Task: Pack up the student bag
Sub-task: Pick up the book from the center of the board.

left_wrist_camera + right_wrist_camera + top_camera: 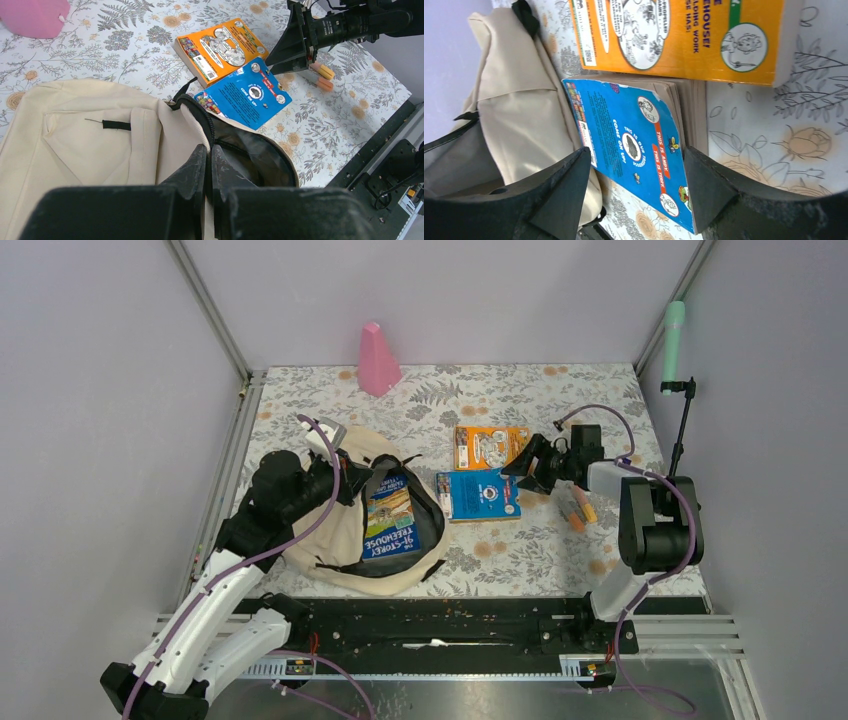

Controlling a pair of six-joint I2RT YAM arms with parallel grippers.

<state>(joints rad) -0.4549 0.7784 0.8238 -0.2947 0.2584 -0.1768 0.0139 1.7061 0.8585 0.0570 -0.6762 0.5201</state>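
Note:
The student bag (335,540) lies at the left with its zipper mouth open; a blue-covered book (391,516) lies inside it. My left gripper (352,483) is shut on the bag's mouth rim, and in the left wrist view the pinched fabric edge sits between its fingers (209,152). A blue book (481,495) and an orange book (490,445) lie on the table right of the bag. My right gripper (515,469) is open and empty just over the blue book's right end; in the right wrist view (636,170) the book (634,140) shows between its fingers.
Two orange markers (579,510) lie right of the blue book. A pink cone (378,360) stands at the back. A green item on a black stand (674,332) is at the back right. The floral tablecloth (500,550) covers the table.

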